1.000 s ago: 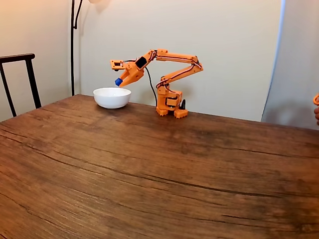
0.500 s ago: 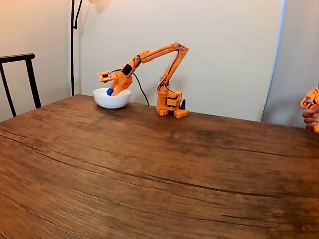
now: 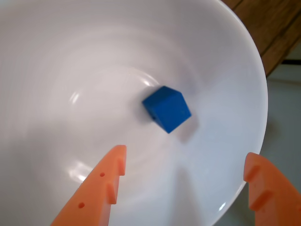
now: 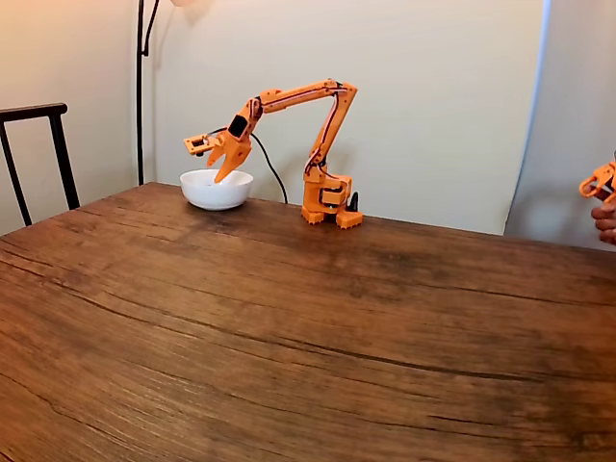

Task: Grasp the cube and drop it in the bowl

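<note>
In the wrist view the small deep-blue cube (image 3: 167,109) lies loose near the bottom of the white bowl (image 3: 56,70), tilted on an edge. My orange gripper (image 3: 186,156) hangs above it, open, with one fingertip (image 3: 114,165) at the left and the other at the lower right, neither touching the cube. In the fixed view the gripper (image 4: 208,161) hovers open just over the bowl (image 4: 217,191) at the table's far left. The bowl's wall hides the cube there.
The arm's base (image 4: 327,199) stands to the right of the bowl at the table's back edge. A dark chair (image 4: 38,144) and a lamp pole (image 4: 141,87) stand at the left. A person's hand (image 4: 606,219) holding an orange device shows at the right edge.
The gripper carried the cube over the bowl, dipped into it, then opened. The cube now lies free inside the bowl.
</note>
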`<state>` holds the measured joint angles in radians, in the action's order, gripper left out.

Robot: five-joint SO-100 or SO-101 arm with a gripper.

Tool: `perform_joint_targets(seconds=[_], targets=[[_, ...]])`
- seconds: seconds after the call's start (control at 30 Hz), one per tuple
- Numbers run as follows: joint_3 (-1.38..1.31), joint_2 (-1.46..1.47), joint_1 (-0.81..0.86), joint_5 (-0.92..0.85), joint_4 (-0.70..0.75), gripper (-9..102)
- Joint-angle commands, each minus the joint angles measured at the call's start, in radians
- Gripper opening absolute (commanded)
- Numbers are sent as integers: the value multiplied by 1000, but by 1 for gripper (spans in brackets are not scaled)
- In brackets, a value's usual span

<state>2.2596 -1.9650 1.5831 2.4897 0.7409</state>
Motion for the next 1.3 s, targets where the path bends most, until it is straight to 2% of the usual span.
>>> perform_joint_targets(seconds=[0.0, 0.33, 0.5, 0.73, 0.97, 1.27], targets=[[-95, -8, -15, -6, 115, 35], [-304, -264, -135, -49, 543, 35], [-307, -394, -287, -101, 704, 35], [-305, -549, -540, -258, 847, 35], [-288, -678, -796, -380, 902, 34], [-189, -778, -1106, -502, 899, 10]])
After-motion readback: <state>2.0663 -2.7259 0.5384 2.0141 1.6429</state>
